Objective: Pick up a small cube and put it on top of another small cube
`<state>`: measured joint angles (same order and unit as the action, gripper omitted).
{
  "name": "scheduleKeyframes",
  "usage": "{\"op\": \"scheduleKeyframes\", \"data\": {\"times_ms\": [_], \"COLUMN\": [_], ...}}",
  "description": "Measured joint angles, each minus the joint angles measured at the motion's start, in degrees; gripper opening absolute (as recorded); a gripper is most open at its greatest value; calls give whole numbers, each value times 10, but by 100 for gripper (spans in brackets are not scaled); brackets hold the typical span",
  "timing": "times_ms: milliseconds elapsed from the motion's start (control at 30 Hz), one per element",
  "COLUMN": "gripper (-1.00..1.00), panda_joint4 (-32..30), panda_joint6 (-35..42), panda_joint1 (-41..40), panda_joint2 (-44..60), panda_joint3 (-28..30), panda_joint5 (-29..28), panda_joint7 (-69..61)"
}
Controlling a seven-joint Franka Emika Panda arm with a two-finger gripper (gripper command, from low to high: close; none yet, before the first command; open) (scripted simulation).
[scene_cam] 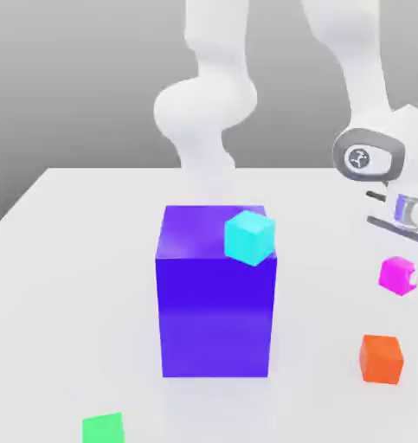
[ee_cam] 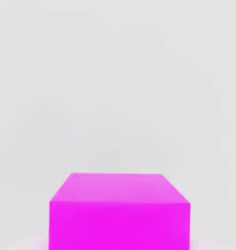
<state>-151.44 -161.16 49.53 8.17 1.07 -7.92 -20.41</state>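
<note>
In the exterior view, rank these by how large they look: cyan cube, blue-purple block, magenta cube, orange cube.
1. Blue-purple block, by far the largest
2. Cyan cube
3. Orange cube
4. Magenta cube

Nearness to the camera may affect the order of the cubes.

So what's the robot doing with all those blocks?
The robot arm has closed its tool on the small pink cube. It looks like it wants to stack that cube on another little one, but it hasn't done that yet. The orange cube sits apart from it on the white table.
</note>
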Motion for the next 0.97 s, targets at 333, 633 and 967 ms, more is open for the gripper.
{"op": "scheduleKeyframes", "data": {"times_ms": [333,633,967], "gripper": [-100,-100,100], "panda_joint4": [118,196,208], "panda_joint6": [79,143,94], "panda_joint1": [-171,-343,-438], "panda_joint2": [55,79,149], "panda_joint3": [106,185,175], "panda_joint5": [59,131,231], "panda_joint7": [-127,-263,-367]}}
